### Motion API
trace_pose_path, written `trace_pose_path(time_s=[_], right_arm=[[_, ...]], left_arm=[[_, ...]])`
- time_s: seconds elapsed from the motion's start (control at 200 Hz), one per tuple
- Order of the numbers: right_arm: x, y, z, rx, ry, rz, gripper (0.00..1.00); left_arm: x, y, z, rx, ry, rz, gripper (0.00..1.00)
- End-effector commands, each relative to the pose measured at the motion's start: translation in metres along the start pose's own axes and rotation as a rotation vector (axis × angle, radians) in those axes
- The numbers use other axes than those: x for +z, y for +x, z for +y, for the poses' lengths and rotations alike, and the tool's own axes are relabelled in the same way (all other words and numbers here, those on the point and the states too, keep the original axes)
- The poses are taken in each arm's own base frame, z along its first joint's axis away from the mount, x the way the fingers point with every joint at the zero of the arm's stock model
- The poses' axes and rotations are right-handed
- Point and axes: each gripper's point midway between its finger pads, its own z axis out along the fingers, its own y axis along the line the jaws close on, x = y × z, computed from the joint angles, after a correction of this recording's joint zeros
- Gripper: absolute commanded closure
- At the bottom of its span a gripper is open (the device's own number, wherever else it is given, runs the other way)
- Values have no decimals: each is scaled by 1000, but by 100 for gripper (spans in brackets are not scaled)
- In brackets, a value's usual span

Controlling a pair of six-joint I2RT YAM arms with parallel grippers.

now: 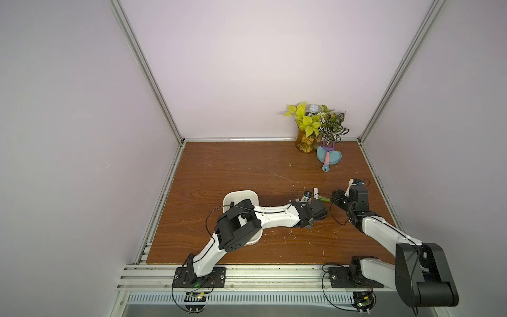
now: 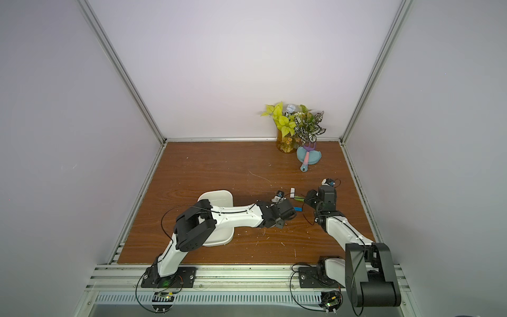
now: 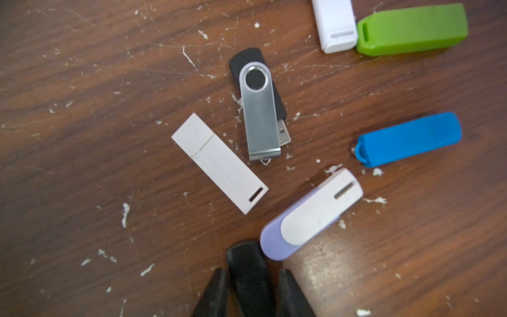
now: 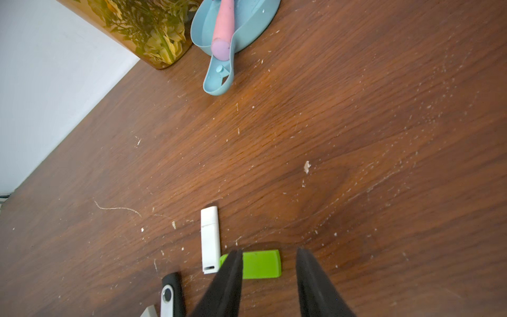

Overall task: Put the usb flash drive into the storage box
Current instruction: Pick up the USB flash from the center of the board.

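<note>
Left claw [image 3: 252, 271] closes on 1 black rounded plastic flash drive [image 3: 244, 258]. Right claw [image 4: 269, 251] spread, 1 finger over a green plastic stick [image 4: 260, 264]. Shallow white plastic storage box [image 1: 238, 192] lies well to the left of left claw, under its arm.

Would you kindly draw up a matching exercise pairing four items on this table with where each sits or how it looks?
Things:
1. green stick
2. swivel stick
3. black stick
4. storage box

Places or states:
A. between the fingers of the left pincer
B. partly hidden under the left arm
C. right beside the white capped stick
D. metal cover swung askew, plug showing

Pairs: 1-C, 2-D, 3-A, 4-B
</note>
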Motion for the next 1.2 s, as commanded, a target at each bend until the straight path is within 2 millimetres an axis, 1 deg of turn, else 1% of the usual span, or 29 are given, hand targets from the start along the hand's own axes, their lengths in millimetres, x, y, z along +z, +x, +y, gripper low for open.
trace_pose_path(time_s=[0.0, 0.05, 0.18, 0.25, 0.325, 0.44, 0.555, 0.641, 0.661, 0.671, 0.681, 0.786, 0.831, 0.901, 0.911, 0.946, 0.991, 1.051, 1.116, 1.191], right_arm=[[-1, -4, 6, -1, -33, -16, 62], [0, -3, 7, -1, -36, -11, 62], [1, -1, 7, 0, -42, 0, 62], [2, -1, 8, 0, -43, 2, 62], [2, 0, 7, 0, -43, 4, 62], [1, 0, 6, 0, -39, 1, 62], [2, 1, 7, 0, -43, 4, 62], [3, 2, 6, 1, -42, 10, 62], [3, 2, 7, 1, -42, 11, 62], [3, 2, 7, 1, -44, 11, 61], [3, 2, 7, 1, -43, 11, 62], [3, 2, 7, 1, -45, 10, 61], [3, 3, 7, 2, -46, 13, 61], [4, 4, 8, 3, -53, 18, 62], [4, 4, 8, 3, -53, 19, 62], [5, 5, 8, 4, -53, 23, 62], [6, 6, 9, 4, -55, 29, 62], [6, 8, 10, 5, -60, 35, 62], [7, 9, 12, 5, -69, 42, 62], [8, 10, 12, 5, -72, 45, 62]], left_arm=[[18, 66, 27, 80, -92, 204, 76], [16, 66, 28, 83, -91, 202, 81], [8, 58, 31, 85, -109, 178, 84], [1, 49, 32, 85, -116, 150, 88], [-9, 37, 31, 78, -110, 110, 88], [-31, 13, 29, 62, -94, 36, 89], [-59, -11, 28, 54, -72, -41, 89], [-84, -26, 39, 29, -75, -99, 90], [-92, -32, 42, 14, -71, -119, 91], [-90, -26, 48, 20, -84, -108, 91], [-91, -25, 51, 16, -88, -109, 91], [-119, -30, 85, -47, -88, -146, 91], [-129, -27, 107, -77, -101, -159, 90], [-141, -17, 146, -129, -151, -176, 89], [-139, -12, 153, -131, -166, -169, 89], [-144, -3, 172, -153, -182, -166, 88], [-146, 11, 195, -184, -212, -151, 87], [-146, 29, 222, -220, -250, -129, 86], [-141, 47, 245, -253, -287, -105, 86], [-133, 64, 262, -271, -337, -71, 86]])
